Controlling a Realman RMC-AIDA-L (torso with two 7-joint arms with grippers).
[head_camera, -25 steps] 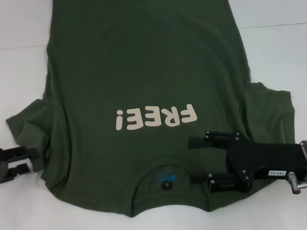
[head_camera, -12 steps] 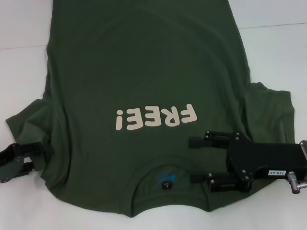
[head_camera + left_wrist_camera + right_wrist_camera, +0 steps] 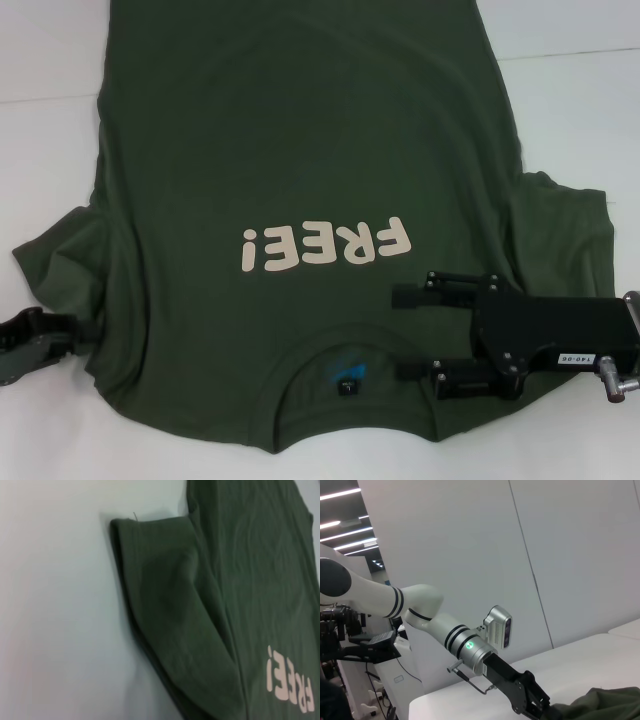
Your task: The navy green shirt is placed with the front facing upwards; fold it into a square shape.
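A: Looking at the head view, the dark green shirt point(image 3: 300, 180) lies flat on the white table point(image 3: 580, 100), front up, with the "FREE!" print point(image 3: 325, 245) facing the robot and the collar with the blue neck label point(image 3: 347, 378) at the near edge.

B: And the two grippers?

A: The right gripper point(image 3: 412, 334) hovers over the shoulder beside the collar, its two fingers spread wide, holding nothing. The left gripper point(image 3: 75, 325) is at the outer edge of the left sleeve point(image 3: 165, 595); if it has pinched the cloth, I cannot tell (the tips are lost against the dark fabric).

B: What can go wrong?

A: I think the left gripper may catch only one layer of the sleeve, so the fold drags crooked. The right one, closing on flat cloth, may bunch it and leave wrinkles near the collar.

B: Is there room to move?

A: Yes. Bare table shows on both sides of the body, and the right sleeve point(image 3: 560, 230) lies spread there. The hem runs out of the picture, so I cannot judge the far end.
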